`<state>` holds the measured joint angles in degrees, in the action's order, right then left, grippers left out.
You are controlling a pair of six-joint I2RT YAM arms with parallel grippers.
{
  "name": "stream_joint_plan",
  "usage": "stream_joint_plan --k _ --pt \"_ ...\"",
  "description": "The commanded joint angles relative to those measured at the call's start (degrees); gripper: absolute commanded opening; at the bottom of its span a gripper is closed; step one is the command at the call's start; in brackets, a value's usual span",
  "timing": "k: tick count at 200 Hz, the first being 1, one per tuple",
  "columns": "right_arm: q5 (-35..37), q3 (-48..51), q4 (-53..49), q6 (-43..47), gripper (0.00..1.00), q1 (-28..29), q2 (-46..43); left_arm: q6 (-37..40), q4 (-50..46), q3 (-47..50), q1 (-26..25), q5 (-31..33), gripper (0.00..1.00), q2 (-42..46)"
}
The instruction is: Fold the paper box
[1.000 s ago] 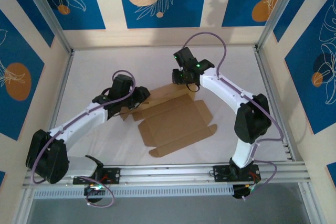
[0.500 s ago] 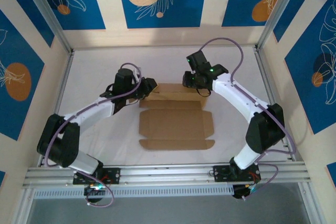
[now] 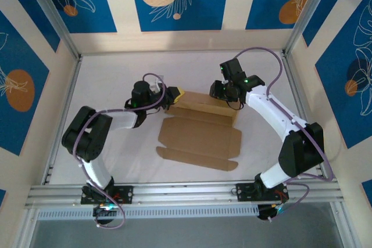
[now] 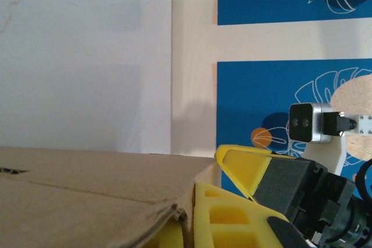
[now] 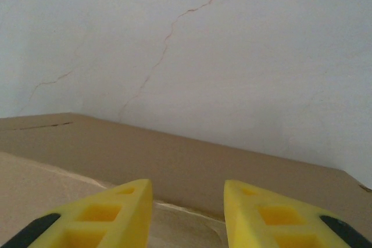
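Box lies on the table, mostly flat and open, long side running left to right, between the two grippers. The flap on the box's far edge is raised off the sheet; how steeply, cannot tell from above. The box's near panel and side tabs lie flat. The left gripper sits at the far-left corner of the box, touching the raised flap's left end. In the left wrist view the cardboard runs in from the left and its torn-looking edge ends between the yellow fingers, one on either side of the sheet with no gap showing: jaws closed, pinching the flap of the box. Beyond the flap's end in that view stands the right gripper's dark body with one yellow finger, and a small silver camera above it. The right gripper is at the box's far-right corner, over the flap's other end. In the right wrist view its two yellow fingers stand apart with a clear gap; cardboard lies beneath and just beyond the tips, a fold line crossing between them, and nothing is clamped: jaws parted, holding nothing. Whether those tips touch the cardboard, cannot tell. Both arms bend inward toward the box's far edge.
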<state>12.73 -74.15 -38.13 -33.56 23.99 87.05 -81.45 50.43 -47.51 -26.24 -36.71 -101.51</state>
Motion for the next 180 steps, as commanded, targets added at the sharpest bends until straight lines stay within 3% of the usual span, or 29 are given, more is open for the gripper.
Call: stream_joint_plan --k 1,31,58,98,117,137,180 --pt "-5.5 1.7 -3.3 -0.8 0.39 1.0 0.4 -5.9 16.7 -0.8 0.0 -1.7 0.00 -0.2" --pt "-2.9 0.7 -4.2 1.2 0.43 1.9 0.4 -5.9 17.2 -0.5 0.0 -1.7 0.00 -1.0" --pt "0.3 -1.7 -6.7 7.7 0.60 3.7 -0.2 -3.0 11.9 -0.8 0.0 -1.9 0.00 -0.8" --pt "-3.3 -5.0 -10.2 15.0 0.82 3.6 1.3 3.2 -0.4 -2.4 0.0 -1.4 0.00 0.9" --pt "-4.5 -7.2 -11.6 13.8 0.82 2.9 3.2 4.5 -4.8 -3.4 0.0 -0.8 0.00 0.8" --pt "-7.4 -8.9 -11.7 10.8 0.74 2.0 3.4 5.4 -8.0 -4.5 -0.1 0.0 0.00 0.6" --pt "-6.4 -8.6 -11.9 5.9 0.61 -0.9 -1.0 9.6 -17.9 -8.5 -0.5 2.2 0.02 1.2"
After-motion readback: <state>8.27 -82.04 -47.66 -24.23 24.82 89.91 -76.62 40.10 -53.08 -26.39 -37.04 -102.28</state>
